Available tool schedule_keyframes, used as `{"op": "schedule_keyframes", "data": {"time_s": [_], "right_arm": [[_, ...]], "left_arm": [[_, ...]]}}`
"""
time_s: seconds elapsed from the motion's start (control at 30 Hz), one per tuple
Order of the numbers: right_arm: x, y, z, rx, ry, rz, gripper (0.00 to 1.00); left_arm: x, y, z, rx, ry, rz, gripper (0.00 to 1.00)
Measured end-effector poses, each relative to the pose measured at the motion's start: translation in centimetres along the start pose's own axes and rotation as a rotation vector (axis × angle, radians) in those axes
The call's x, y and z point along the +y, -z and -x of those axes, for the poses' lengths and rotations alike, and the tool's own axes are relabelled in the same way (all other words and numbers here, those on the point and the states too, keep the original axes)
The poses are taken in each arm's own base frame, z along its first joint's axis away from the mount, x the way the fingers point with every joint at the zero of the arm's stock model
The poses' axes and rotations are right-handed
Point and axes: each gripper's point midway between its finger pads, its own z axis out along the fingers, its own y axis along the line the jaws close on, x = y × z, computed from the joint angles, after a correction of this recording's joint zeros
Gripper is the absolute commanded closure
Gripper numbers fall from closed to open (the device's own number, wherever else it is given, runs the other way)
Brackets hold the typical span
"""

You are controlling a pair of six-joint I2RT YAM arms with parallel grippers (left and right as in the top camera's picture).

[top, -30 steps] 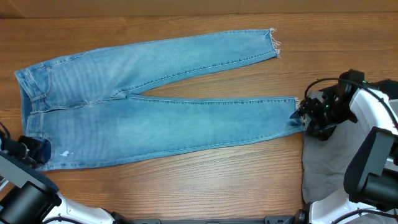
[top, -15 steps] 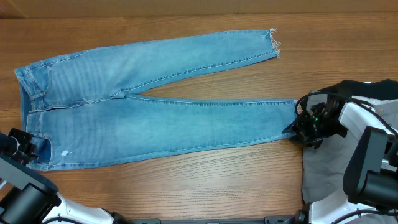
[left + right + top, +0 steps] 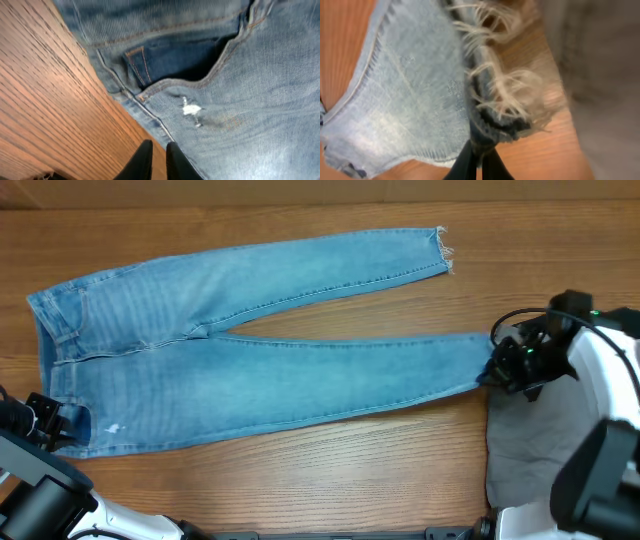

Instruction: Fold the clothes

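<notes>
Light blue denim jeans (image 3: 250, 370) lie flat across the wooden table, waist at the left and legs spread toward the right. My right gripper (image 3: 492, 370) is shut on the frayed ankle hem (image 3: 495, 95) of the nearer leg, with denim bunched between its fingertips (image 3: 481, 150). My left gripper (image 3: 45, 420) sits at the waist's near corner. Its fingers (image 3: 159, 146) stand a narrow gap apart beside the jeans' side seam (image 3: 150, 112), with only bare wood between them. A front pocket (image 3: 180, 57) and a small white fleck (image 3: 191, 109) show in the left wrist view.
Grey trousers (image 3: 530, 450) lie on the table's right side under my right arm and appear blurred in the right wrist view (image 3: 600, 60). The far leg's frayed hem (image 3: 440, 250) lies near the back edge. Bare wood (image 3: 300, 470) runs along the front.
My right gripper has closed on the near leg's hem and drawn it to the right. My left gripper has let go of the waist corner and opened a little.
</notes>
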Motion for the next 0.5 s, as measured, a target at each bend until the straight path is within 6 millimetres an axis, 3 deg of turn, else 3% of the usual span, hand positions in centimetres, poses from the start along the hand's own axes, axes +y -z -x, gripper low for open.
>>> {"op": "schedule_keyframes", "data": {"time_s": [0.2,0.37,0.4,0.5], "right_arm": [[0.6,5.3,-1.6,-0.145,0.04,-0.022,0.96],[0.9,6.3,-1.5,-0.196,0.055,-0.017,0.96],[0.9,6.3,-1.4,-0.199,0.055,-0.016,0.94],[1.0,6.3,-1.3,-0.204,0.057,-0.014,0.92]], "left_arm": [[1.5,0.4,-0.2,0.006,0.043,-0.001,0.73],[3.6,-0.3,0.1,-0.035,0.116,-0.001,0.58],[3.8,-0.8,0.3,-0.044,0.123,-0.005,0.48],[4.1,-2.5,0.4,-0.055,0.13,-0.011,0.33]]}}
